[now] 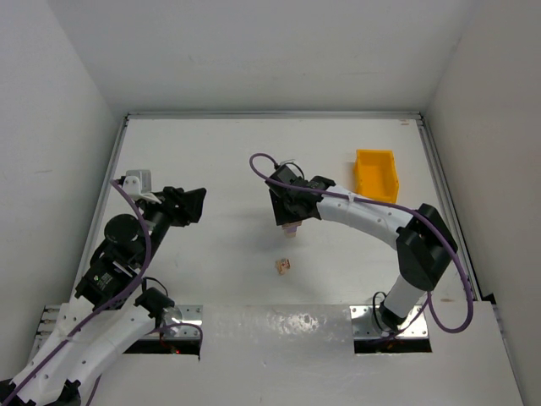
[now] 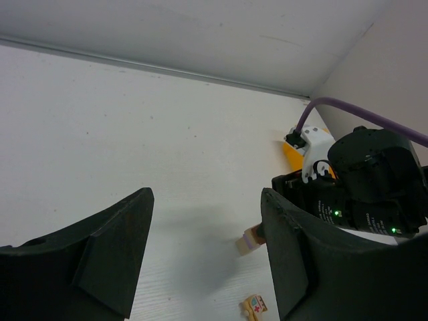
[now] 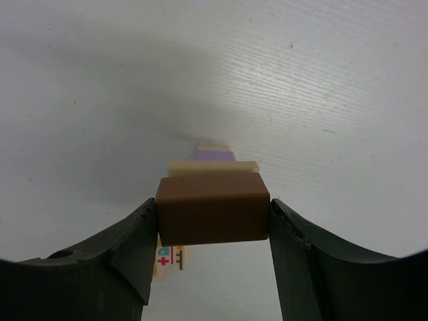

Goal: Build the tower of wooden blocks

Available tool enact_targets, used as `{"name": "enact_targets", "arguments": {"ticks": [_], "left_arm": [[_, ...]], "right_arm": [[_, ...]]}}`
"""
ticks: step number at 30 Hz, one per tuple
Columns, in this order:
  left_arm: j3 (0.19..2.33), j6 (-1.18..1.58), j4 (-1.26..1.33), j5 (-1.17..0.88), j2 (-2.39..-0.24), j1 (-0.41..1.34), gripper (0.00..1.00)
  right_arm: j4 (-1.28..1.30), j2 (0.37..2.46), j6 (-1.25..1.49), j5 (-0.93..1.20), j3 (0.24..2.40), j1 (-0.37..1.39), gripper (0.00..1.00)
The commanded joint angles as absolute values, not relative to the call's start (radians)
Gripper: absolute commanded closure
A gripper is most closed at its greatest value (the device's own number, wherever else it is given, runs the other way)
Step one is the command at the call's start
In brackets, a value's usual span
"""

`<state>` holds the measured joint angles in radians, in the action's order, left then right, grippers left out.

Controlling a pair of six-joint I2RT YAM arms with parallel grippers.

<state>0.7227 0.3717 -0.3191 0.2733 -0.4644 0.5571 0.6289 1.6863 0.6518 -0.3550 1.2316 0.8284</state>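
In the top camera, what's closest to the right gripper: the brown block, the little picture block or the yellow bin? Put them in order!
1. The brown block, held between the right gripper fingers.
2. The little picture block, on the table, just below the gripper in the picture.
3. The yellow bin, off at the back right.

right end effector (image 1: 289,225) grips dark brown wooden block (image 3: 212,208) over pale wooden block stack (image 3: 214,159) | small tan wooden block (image 1: 283,266) on white counter (image 1: 211,161), 6 o'clock of stack, apart | yellow plastic bin (image 1: 376,175) 2 o'clock | left end effector (image 1: 196,205) 9 o'clock
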Motion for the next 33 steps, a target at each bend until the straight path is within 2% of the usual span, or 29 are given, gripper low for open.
{"name": "enact_targets", "arguments": {"ticks": [1,13,33], "left_arm": [[0.727,0.371,-0.299,0.276,-0.459,0.568,0.37],[0.727,0.371,-0.299,0.276,-0.454,0.566,0.37],[0.726,0.371,-0.298,0.275,-0.457,0.566,0.37]], "right_arm": [[0.603,1.646,0.663,-0.35,1.223,0.836,0.42],[0.587,1.661,0.661,-0.342,1.23,0.835,0.42],[0.589,1.664,0.658,-0.357,1.229,0.836,0.35]]}}
